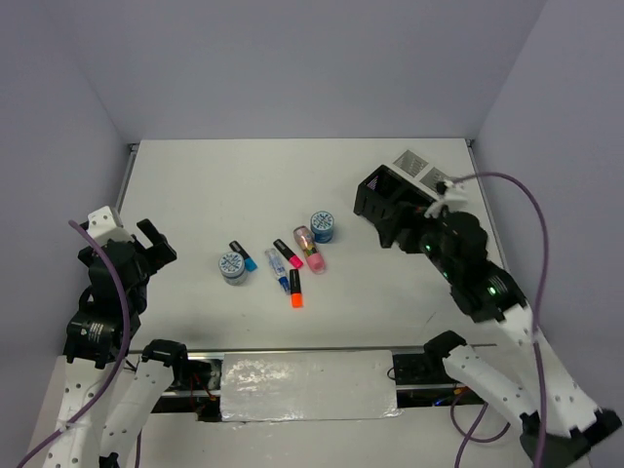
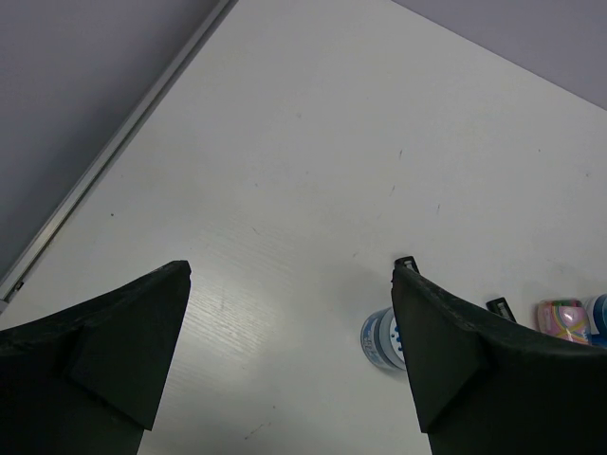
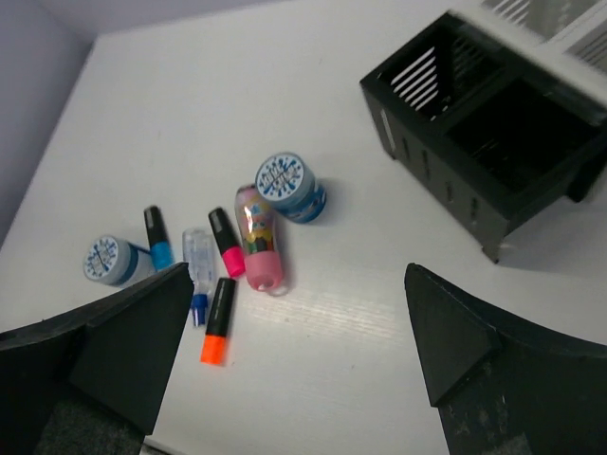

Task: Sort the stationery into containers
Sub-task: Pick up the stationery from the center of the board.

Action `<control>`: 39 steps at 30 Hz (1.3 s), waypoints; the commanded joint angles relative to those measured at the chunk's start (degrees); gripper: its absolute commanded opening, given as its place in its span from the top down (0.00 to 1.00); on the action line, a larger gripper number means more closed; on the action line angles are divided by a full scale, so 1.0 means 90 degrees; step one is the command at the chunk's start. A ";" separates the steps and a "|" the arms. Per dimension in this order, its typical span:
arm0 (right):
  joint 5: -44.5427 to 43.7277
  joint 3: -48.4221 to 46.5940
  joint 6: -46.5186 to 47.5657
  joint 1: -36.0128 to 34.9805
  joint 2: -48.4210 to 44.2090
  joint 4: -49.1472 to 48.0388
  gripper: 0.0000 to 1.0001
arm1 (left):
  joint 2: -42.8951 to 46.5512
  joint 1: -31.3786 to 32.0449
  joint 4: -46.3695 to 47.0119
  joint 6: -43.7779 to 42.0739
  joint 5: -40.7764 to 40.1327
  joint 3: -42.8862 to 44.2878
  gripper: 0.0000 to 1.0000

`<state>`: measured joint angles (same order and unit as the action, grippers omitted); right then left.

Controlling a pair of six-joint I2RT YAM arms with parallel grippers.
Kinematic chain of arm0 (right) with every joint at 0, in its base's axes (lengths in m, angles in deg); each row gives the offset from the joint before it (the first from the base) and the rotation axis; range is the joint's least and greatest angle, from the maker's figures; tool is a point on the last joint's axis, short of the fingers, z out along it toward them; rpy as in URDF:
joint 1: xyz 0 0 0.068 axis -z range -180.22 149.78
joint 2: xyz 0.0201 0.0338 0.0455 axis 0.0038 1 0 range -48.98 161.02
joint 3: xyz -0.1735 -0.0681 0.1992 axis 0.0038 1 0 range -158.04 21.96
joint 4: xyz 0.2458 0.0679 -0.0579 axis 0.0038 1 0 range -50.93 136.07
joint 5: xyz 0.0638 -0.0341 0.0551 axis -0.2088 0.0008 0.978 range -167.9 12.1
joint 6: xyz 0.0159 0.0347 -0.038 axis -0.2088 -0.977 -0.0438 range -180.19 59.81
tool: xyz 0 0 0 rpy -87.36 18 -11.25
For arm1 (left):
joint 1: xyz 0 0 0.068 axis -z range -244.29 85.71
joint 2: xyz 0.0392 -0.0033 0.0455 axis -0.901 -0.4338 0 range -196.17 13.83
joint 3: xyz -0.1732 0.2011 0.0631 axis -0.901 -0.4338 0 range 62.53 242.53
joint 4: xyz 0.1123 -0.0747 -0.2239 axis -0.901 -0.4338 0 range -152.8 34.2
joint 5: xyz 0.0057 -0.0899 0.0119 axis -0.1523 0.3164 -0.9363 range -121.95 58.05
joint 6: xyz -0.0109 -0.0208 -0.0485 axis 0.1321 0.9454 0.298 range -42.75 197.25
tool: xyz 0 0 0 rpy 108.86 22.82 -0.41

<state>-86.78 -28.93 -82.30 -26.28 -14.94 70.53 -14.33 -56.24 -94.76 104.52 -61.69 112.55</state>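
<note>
The stationery lies mid-table: two blue-white rolls (image 1: 232,265) (image 1: 322,226), a blue-capped highlighter (image 1: 243,255), a white-blue marker (image 1: 277,267), a pink-capped highlighter (image 1: 289,253), an orange-capped highlighter (image 1: 294,289) and a pink capsule (image 1: 309,247). The black box (image 1: 390,205) and the white mesh box (image 1: 421,166) stand at the back right. My left gripper (image 2: 290,268) is open and empty, left of the near roll (image 2: 379,336). My right gripper (image 3: 299,275) is open and empty, above the table between the capsule (image 3: 256,237) and the black box (image 3: 493,133).
Grey walls close the table at the back and both sides, with a metal rail (image 2: 114,152) along the left edge. A foil-taped strip (image 1: 307,385) runs between the arm bases at the near edge. A purple cable (image 1: 531,224) loops over the right arm.
</note>
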 commanded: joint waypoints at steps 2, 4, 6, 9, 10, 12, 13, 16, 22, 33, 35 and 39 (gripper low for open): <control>0.0530 -0.0418 -0.0152 -0.0355 0.2372 -0.1328 0.00 | -0.0025 -0.0036 0.0198 0.0047 0.0013 0.0136 0.01; 0.0140 -0.1030 0.0053 -0.0804 0.3437 -0.1337 0.00 | -0.0064 -0.0036 0.0217 0.0027 0.0052 0.0126 0.01; -0.0193 -0.1665 0.0190 -0.1213 0.4105 -0.1270 0.00 | -0.0093 -0.0036 0.0237 0.0008 0.0101 0.0126 0.01; -0.0749 -0.2554 0.0318 -0.1400 0.5346 -0.0968 0.00 | -0.0191 -0.0045 0.0237 -0.0002 0.0140 0.0136 0.01; -0.0790 -0.2732 0.0347 -0.1420 0.5609 -0.0928 0.00 | -0.0210 -0.0045 0.0237 -0.0002 0.0150 0.0136 0.01; -0.0839 -0.3083 0.0425 -0.1411 0.6245 -0.0889 0.00 | -0.0240 -0.0045 0.0237 -0.0002 0.0179 0.0126 0.01; -0.0820 -0.3192 0.0464 -0.1420 0.6614 -0.0869 0.00 | -0.0240 -0.0045 0.0247 -0.0022 0.0198 0.0116 0.01; -0.0877 -0.3670 0.0591 -0.1411 0.7308 -0.0635 0.00 | -0.0240 -0.0045 0.0276 -0.0031 0.0238 0.0116 0.01; -0.0967 -0.3915 0.0796 -0.1255 0.7965 -0.0673 0.00 | -0.0259 -0.0036 0.0295 -0.0051 0.0267 0.0106 0.01; -0.0224 -0.3417 0.0826 -0.1040 0.8161 -0.1074 0.04 | -0.0357 -0.0036 0.0315 -0.0090 0.0374 0.0097 0.01; -0.0214 -0.3417 0.0826 -0.1030 0.8239 -0.1045 0.04 | -0.0357 -0.0036 0.0315 -0.0080 0.0394 0.0097 0.01; -0.0155 -0.3359 0.0796 -0.1020 0.8288 -0.1074 0.04 | -0.0377 -0.0045 0.0335 -0.0090 0.0413 0.0087 0.01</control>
<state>-89.01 -60.01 -75.28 -35.44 58.76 62.60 -17.52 -56.28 -94.52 104.39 -58.58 112.55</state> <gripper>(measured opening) 0.960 0.993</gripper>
